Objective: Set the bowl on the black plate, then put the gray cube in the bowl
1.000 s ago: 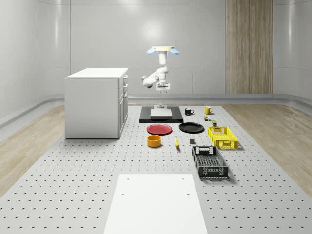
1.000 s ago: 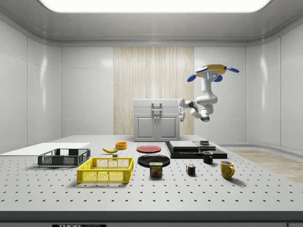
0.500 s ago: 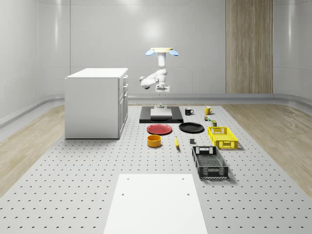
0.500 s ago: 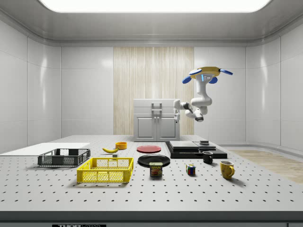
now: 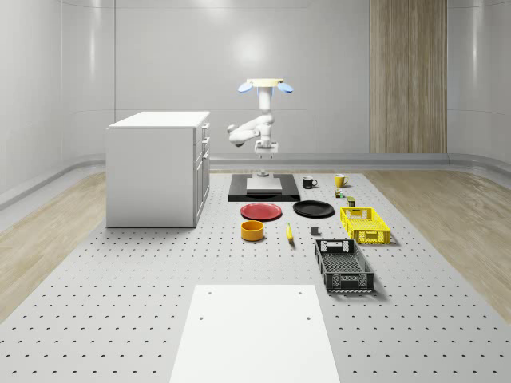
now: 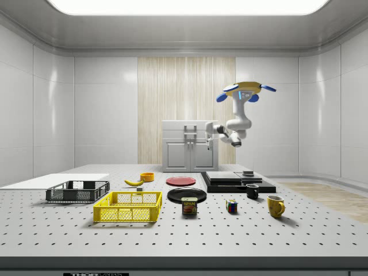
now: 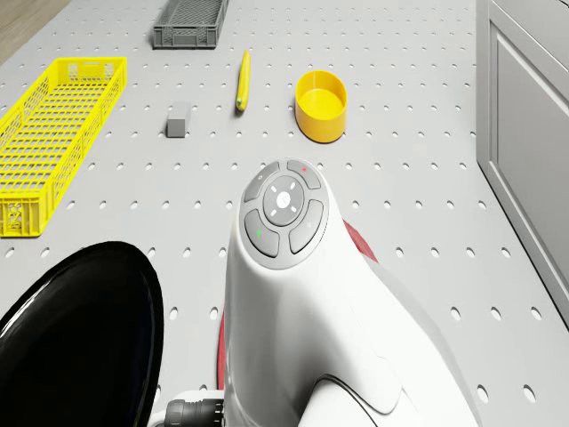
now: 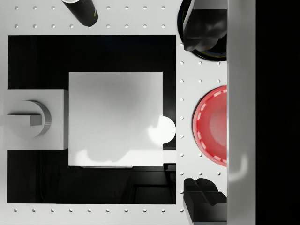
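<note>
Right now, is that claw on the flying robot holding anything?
Gripper: open and holding nothing, in the air above the black platform while the drone hovers.

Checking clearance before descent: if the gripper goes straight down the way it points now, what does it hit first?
Probably the perforated table at the edge of the black base, just short of the red plate. The gripper, fingers apart, looks straight down there while the drone hovers above. Depth is unclear.

A yellow bowl (image 7: 321,104), black plate (image 5: 314,209), red plate (image 5: 261,211), and gray cube (image 7: 179,119) lie on the white perforated table (image 5: 120,271).
</note>
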Tool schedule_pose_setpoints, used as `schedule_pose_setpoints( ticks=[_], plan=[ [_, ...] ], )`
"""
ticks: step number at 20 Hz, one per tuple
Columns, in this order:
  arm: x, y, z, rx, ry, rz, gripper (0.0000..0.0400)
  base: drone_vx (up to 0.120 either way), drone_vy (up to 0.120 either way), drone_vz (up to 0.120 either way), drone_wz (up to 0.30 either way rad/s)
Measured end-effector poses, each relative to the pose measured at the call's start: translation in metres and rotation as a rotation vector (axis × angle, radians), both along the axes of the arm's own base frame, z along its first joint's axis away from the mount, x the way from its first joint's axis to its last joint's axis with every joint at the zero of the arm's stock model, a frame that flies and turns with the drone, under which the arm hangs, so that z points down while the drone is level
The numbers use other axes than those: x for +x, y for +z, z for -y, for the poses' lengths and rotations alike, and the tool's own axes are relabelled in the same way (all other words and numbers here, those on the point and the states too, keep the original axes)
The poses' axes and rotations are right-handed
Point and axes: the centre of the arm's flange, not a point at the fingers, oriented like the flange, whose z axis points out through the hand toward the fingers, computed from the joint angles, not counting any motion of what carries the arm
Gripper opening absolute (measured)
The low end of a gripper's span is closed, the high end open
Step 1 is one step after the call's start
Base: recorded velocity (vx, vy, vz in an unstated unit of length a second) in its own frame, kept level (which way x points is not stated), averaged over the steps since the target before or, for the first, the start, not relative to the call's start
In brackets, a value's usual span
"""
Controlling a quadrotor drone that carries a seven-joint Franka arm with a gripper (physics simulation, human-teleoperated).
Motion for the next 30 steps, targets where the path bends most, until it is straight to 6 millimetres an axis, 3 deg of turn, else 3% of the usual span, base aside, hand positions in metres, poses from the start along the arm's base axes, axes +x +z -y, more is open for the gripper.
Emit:
schedule_pose_setpoints(
  ticks=[19, 30],
  plan=[
    [0.0, 0.0, 0.0001, -0.001, 0.0, 0.0, 0.04, 0.12, 0.0, -0.116, 0.0],
    [0.0, -0.0001, 0.0001, -0.001, 0.0, 0.0, 0.04, 0.12, 0.0, -0.007, 0.0]
  ],
)
